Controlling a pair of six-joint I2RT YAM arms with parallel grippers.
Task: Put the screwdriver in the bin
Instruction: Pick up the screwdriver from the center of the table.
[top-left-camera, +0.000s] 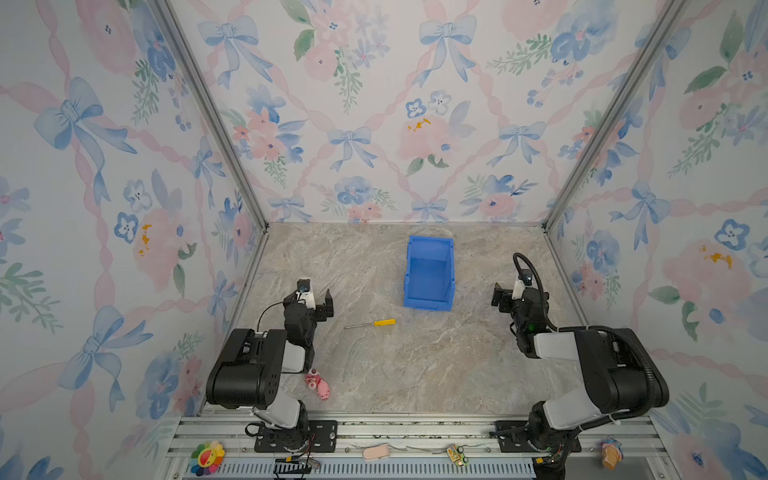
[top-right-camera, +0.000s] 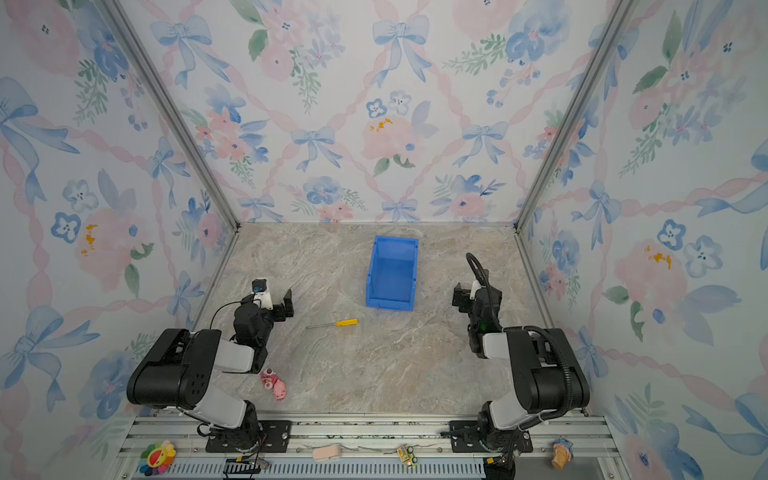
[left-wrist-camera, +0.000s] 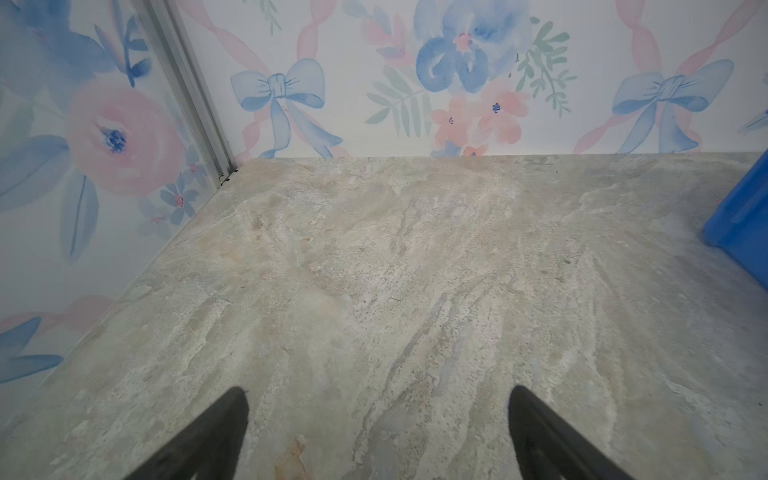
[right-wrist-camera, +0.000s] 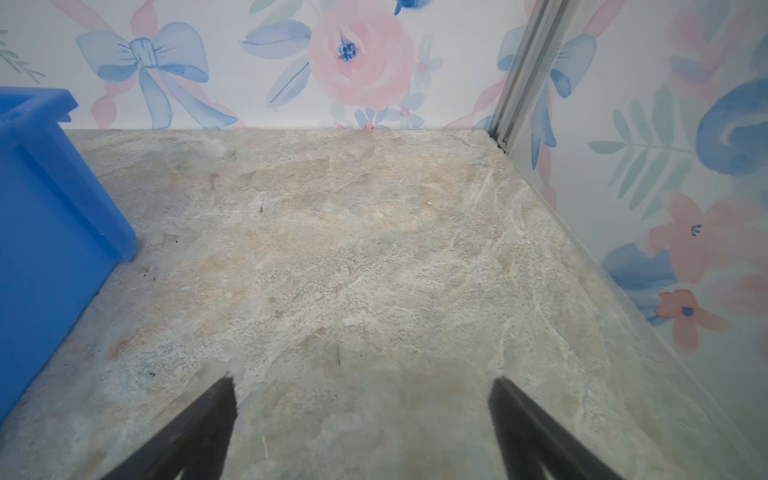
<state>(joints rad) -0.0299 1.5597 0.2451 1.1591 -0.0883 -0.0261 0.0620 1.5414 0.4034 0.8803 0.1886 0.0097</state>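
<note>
No part of the job looks done yet: the screwdriver lies flat on the tabletop, near the left fingers and off to their right. It is outside the bin, which stands empty between the 2 pairs of fingers, closer to the right fingers. Both pairs are spread wide and hold nothing, so reaching, gripping, carrying and dropping are all left to do.
</note>
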